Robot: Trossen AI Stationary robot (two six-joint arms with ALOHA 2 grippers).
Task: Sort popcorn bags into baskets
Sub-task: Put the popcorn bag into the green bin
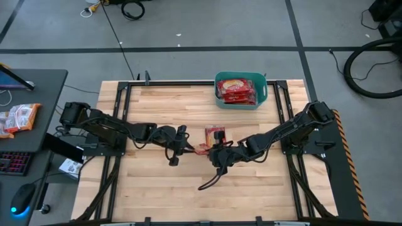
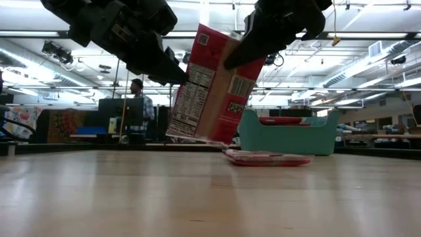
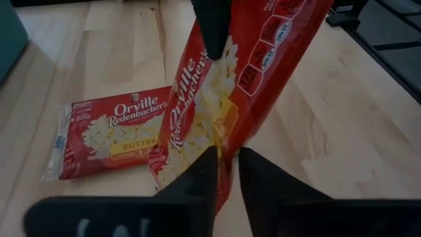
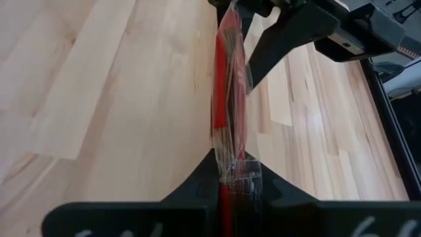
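At the middle of the wooden table (image 1: 157, 194), both arms meet on 1 popcorn bag (image 2: 210, 85), lifted off the surface and hanging tilted in the low view, its lower edge just above the boards. The right gripper (image 4: 231, 172) is clenched on one end of it: in its wrist view the 2 dark fingers pinch the clear seam with the packet seen edge-on. The left gripper (image 3: 227, 168) is at the opposite end; its fingers (image 3: 197, 178) sit either side of the packet's edge with a narrow gap between them, and whether they are pressing it or have let go cannot be told. In the high view the held bag is mostly hidden by the 2 grippers, only a red corner showing.

A 2nd bag (image 3: 112, 138) lies flat on the table just beside them (its label reads Orville Redenbacher's Butter), its far end cut off by the held packet in the left wrist view. The teal basket (image 1: 264, 94) stands at the table's far edge, well apart from the grippers, with red bags (image 1: 237, 90) inside; how many cannot be counted.

Paler orange packets (image 1: 17, 118) rest on the side desk (image 1: 44, 81) to the left. A person (image 2: 138, 105) stands in the room behind, partly hidden by the desk and monitor there.
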